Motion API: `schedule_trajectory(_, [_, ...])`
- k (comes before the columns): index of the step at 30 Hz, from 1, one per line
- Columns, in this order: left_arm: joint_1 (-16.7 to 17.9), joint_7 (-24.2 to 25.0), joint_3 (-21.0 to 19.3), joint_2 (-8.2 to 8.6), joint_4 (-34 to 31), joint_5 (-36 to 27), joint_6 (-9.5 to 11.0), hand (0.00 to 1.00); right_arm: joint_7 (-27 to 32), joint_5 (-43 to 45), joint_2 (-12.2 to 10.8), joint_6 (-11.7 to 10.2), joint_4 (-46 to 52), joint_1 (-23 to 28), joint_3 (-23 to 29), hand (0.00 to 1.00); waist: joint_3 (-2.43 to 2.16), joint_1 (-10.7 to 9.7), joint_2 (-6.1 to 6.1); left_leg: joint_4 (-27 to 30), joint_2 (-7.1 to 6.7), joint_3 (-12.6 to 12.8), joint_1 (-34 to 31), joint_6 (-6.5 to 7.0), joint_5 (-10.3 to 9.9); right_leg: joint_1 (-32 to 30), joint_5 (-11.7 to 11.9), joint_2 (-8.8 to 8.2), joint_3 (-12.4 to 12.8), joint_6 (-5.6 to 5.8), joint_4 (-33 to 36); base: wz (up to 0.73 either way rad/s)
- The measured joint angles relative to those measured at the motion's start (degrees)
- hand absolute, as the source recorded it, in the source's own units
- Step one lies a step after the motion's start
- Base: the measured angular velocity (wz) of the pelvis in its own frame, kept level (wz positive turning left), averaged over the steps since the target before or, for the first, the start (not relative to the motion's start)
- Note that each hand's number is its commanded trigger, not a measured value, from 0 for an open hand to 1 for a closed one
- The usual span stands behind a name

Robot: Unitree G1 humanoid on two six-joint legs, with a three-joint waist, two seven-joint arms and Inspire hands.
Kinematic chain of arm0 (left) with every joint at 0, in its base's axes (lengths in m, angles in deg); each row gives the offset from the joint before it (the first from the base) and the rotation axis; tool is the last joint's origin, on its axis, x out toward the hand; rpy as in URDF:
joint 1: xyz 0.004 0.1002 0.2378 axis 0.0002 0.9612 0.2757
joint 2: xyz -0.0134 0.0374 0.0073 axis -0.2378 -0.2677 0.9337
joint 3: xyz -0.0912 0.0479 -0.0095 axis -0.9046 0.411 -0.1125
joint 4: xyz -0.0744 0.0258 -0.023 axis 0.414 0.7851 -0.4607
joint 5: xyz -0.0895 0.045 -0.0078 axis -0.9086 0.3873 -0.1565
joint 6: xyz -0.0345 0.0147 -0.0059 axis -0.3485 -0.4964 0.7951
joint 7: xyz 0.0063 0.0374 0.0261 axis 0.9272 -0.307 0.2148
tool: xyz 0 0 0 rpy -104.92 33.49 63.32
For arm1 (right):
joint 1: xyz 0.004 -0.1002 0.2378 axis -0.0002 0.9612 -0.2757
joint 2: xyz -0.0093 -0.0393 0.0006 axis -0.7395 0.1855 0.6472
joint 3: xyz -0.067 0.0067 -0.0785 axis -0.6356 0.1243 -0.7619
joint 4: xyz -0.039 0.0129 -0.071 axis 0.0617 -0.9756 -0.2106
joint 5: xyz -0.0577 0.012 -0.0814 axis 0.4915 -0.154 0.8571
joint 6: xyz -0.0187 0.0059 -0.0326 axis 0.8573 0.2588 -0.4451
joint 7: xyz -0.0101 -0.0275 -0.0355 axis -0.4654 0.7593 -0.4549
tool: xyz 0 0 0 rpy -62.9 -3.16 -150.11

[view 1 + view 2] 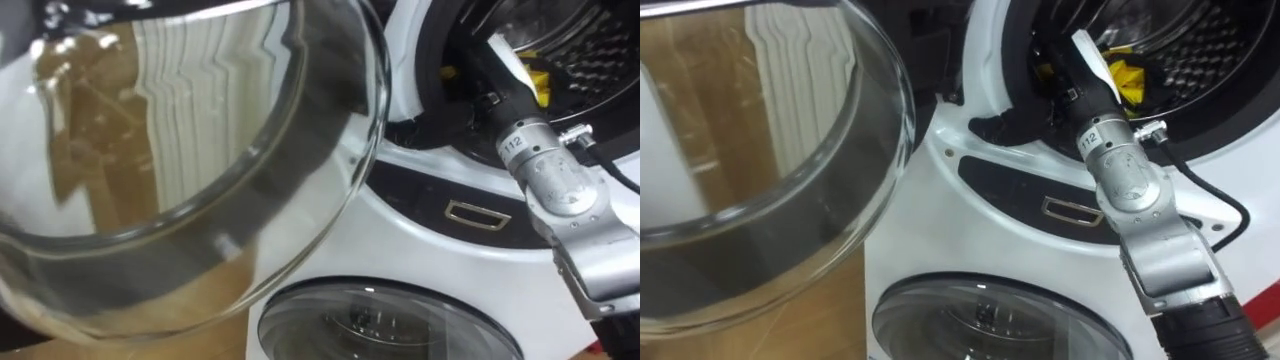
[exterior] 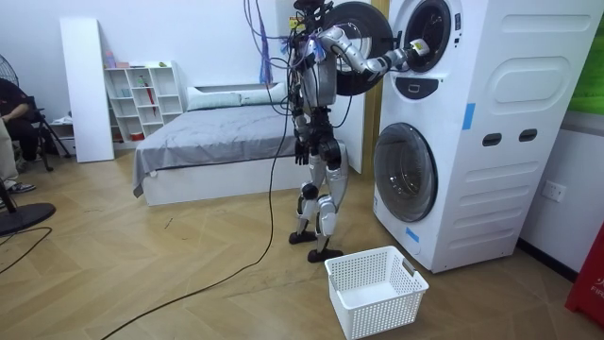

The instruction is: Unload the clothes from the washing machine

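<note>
The upper washing machine's drum (image 1: 1210, 45) stands open, and a yellow cloth (image 1: 1127, 78) lies inside near its front rim. My right arm reaches in from the lower right. My right hand (image 1: 1062, 88) is dark and sits inside the opening, right beside the yellow cloth, with its fingers hidden in the drum's shadow. In the room view I stand facing the stacked machines with my right hand (image 2: 416, 49) at the upper opening. My left hand (image 2: 300, 149) hangs at my side.
The upper machine's round glass door (image 1: 200, 150) is swung open to my left, close to my head. The lower machine's door (image 1: 990, 320) is closed. A white laundry basket (image 2: 373, 283) stands on the wooden floor by my feet. A bed (image 2: 208, 132) lies behind me.
</note>
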Motion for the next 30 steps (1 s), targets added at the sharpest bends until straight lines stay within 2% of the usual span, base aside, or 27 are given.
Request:
schedule_trajectory(3, [0.4,0.3,-0.4,-0.04,-0.1,0.0,-0.9,0.0,-0.9,0.5,0.3,1.1,-0.4,-0.9,0.0,0.0,-0.05,-0.4,0.13,0.1,-0.04,-0.3,-0.1,-0.01,0.0,0.0,0.0,-0.05,-0.4,0.0,0.0,0.07])
schedule_trajectory(5, [0.6,0.3,-0.5,-0.04,-0.1,0.0,-1.1,0.0,-0.9,0.4,0.6,1.2,-0.6,-0.9,0.0,0.0,-0.13,-0.5,0.21,0.5,-0.06,-0.5,-0.3,-0.01,0.0,0.1,0.0,-0.15,-0.7,-0.01,0.1,0.08])
schedule_trajectory(6, [0.7,0.3,-0.6,-0.04,-0.1,0.0,-1.1,0.0,-0.9,0.2,0.9,1.2,-0.7,-1.0,0.0,0.0,-0.31,-0.5,0.02,0.9,-0.1,-0.7,-0.5,-0.01,0.0,0.1,0.0,-0.23,-1.0,-0.01,0.1,0.11])
schedule_trajectory(8, [1.0,0.3,-0.7,0.0,-0.9,0.0,-1.2,0.0,-0.9,-0.1,1.4,1.3,-0.8,-1.0,0.0,0.0,-0.32,-0.6,0.16,1.2,-0.17,-0.9,-0.7,-0.01,0.0,0.0,0.0,-0.35,-1.3,-0.01,0.2,0.1])
schedule_trajectory(14, [2.2,0.3,-3.3,0.02,-1.4,0.1,-1.4,0.0,-1.4,-0.1,3.5,1.4,0.0,-1.1,0.0,0.0,-0.69,-2.7,-0.3,1.1,-0.33,-1.2,-1.0,0.0,0.0,0.1,0.0,-0.58,-1.5,-0.01,0.2,0.05])
schedule_trajectory(18, [3.0,0.3,-3.3,0.02,-2.0,0.0,-1.5,0.0,-2.3,-0.1,3.9,1.5,0.0,-1.1,1.8,0.0,-0.76,-4.6,-0.31,1.4,-0.22,-1.0,-0.8,0.08,0.1,0.2,0.0,-0.74,-1.3,0.0,0.4,-0.02])
schedule_trajectory(22, [2.7,0.3,-3.6,-0.08,-1.9,0.1,-1.2,0.0,-2.5,-1.1,3.9,1.4,0.0,-1.1,1.8,0.0,-0.7,-5.1,-0.19,1.2,-0.18,-0.8,-0.8,0.12,0.1,0.1,0.0,-0.87,-1.2,0.01,0.5,0.0])
schedule_trajectory(26, [3.1,0.3,-5.7,0.13,-1.9,0.2,-1.2,0.0,-4.4,-3.4,3.9,1.6,0.2,-1.1,3.2,0.0,-0.7,-5.5,-0.11,1.1,-0.14,-0.4,-0.9,0.13,0.1,0.0,0.0,-0.87,-1.2,0.01,0.4,0.01])
schedule_trajectory(30, [3.9,0.3,-7.7,0.6,-1.9,0.2,-1.2,0.0,-5.9,-8.8,4.2,2.4,0.7,-1.1,4.2,0.0,-1.01,-6.8,0.25,1.2,-0.2,-0.4,-0.9,0.15,0.1,0.1,0.0,-0.86,-1.3,0.01,0.2,0.03])
